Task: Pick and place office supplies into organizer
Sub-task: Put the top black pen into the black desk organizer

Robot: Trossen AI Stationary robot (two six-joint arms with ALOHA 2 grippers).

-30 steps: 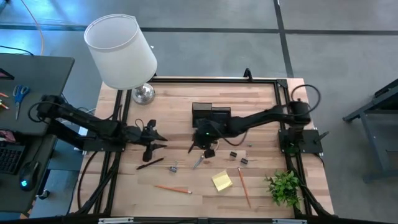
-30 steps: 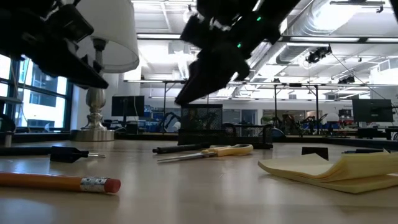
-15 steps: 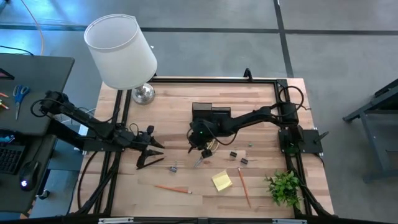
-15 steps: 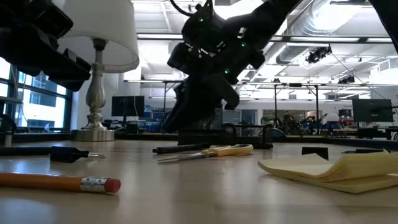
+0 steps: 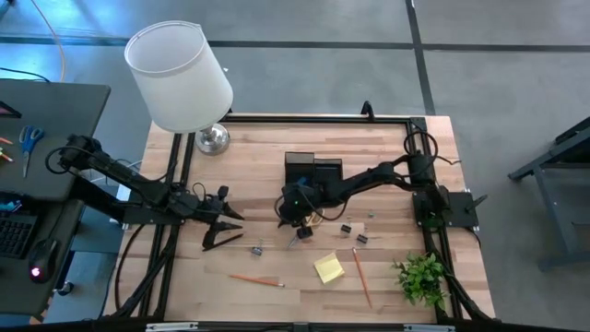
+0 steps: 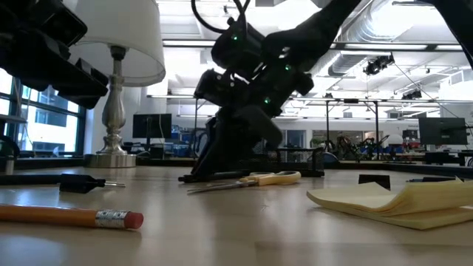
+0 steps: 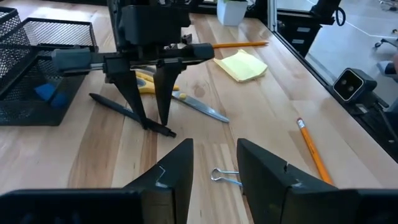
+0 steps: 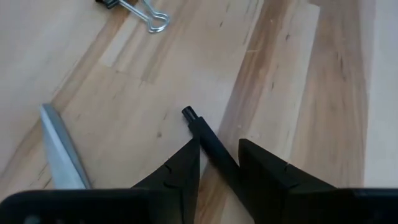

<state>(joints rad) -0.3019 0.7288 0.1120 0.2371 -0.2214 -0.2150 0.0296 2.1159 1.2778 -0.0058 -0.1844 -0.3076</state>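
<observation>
Now, right gripper [image 7: 148, 115]: jaws part open, straddling the dark pen [image 8: 208, 144], fingertips at the table.
Left gripper [image 7: 214, 163]: part open, holding nothing.

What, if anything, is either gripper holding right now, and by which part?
Nothing is held. The right gripper straddles the black pen near its end, jaws open; the left gripper hangs empty.

My wooden desk [image 5: 267, 157] carries the black organizer [image 5: 312, 170], lamp base [image 5: 212, 139], green plant [image 5: 423, 276], yellow sticky pad [image 5: 328, 267], yellow-handled scissors [image 6: 255, 179], two orange pencils [image 5: 256, 278], a dark pen [image 7: 130, 114] and binder clips [image 5: 353, 232].
</observation>
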